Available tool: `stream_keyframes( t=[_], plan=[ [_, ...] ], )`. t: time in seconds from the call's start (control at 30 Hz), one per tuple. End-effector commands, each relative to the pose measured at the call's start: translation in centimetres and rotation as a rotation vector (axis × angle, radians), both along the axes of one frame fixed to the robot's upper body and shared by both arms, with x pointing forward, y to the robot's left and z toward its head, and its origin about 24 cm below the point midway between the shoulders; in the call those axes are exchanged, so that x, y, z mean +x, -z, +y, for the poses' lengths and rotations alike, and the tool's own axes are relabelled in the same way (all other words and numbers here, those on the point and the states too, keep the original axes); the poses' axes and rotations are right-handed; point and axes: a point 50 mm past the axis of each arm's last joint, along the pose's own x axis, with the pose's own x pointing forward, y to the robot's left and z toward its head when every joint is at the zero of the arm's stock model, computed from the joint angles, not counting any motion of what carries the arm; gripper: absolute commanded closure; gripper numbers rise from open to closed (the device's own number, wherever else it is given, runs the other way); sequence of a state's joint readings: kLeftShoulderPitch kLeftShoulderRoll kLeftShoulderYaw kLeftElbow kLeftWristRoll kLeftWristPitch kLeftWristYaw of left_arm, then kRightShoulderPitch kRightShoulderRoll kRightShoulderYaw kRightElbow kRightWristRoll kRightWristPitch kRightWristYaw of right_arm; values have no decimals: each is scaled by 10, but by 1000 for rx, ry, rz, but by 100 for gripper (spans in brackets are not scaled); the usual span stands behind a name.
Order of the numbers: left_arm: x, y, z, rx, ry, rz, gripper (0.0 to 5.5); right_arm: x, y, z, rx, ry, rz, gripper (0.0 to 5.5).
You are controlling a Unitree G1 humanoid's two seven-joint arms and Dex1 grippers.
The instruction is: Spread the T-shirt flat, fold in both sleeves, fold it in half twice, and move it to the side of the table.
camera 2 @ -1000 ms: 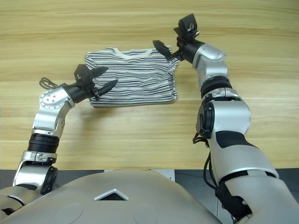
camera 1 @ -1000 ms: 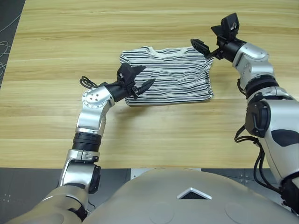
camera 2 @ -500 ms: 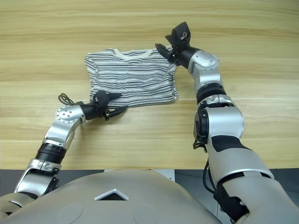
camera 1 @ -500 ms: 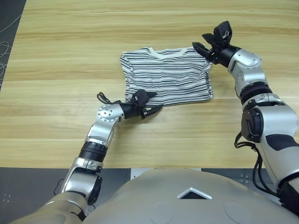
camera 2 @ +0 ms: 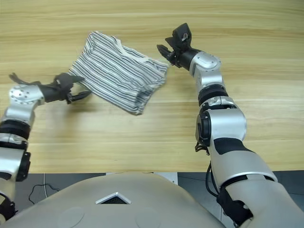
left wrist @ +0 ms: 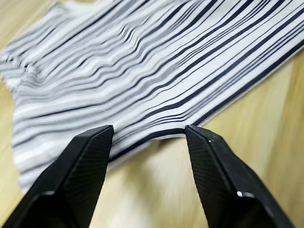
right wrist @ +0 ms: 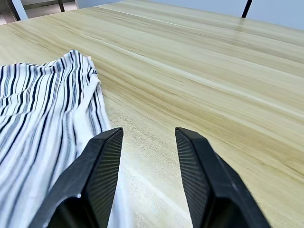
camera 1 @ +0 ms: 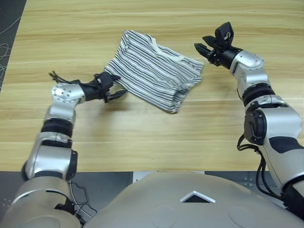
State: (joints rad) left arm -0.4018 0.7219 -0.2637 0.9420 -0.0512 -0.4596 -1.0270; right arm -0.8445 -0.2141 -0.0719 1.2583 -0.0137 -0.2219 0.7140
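Now the T-shirt (camera 1: 154, 71) lies skewed on the worktop (camera 1: 142, 137). Left tool (camera 1: 116, 86) gapes empty at its edge, right tool (camera 1: 203, 45) likewise.

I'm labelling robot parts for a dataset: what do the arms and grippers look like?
The left arm and right arm have silver metallic shells with black joint rings. The left gripper and right gripper each have two black, wedge-shaped fingers with finely textured inner faces. Thin black cables loop by the left wrist.
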Motion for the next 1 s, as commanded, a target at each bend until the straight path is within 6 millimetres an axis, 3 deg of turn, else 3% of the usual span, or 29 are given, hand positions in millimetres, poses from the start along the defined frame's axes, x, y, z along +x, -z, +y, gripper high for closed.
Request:
stream_keyframes(
  t=[0.03,0.2,0.37,0.6,0.73,1.0],
  plan=[
    [-35,24,31,192,40,247,269,4,-6,5,-7,-17,-15,348],
    [-10,3,35,220,0,122,269,1,-4,12,-3,-75,-13,348],
    [6,-13,3,35,114,18,269,-12,-1,20,-45,-277,-71,348],
    [16,-33,-20,-176,157,-44,269,-31,8,38,-124,-522,-128,348],
    [13,-36,-27,-221,180,-42,269,-40,8,28,-93,-642,-108,348],
    [3,-30,-28,-205,202,14,269,-70,24,0,-342,-830,-130,348]
  ],
)
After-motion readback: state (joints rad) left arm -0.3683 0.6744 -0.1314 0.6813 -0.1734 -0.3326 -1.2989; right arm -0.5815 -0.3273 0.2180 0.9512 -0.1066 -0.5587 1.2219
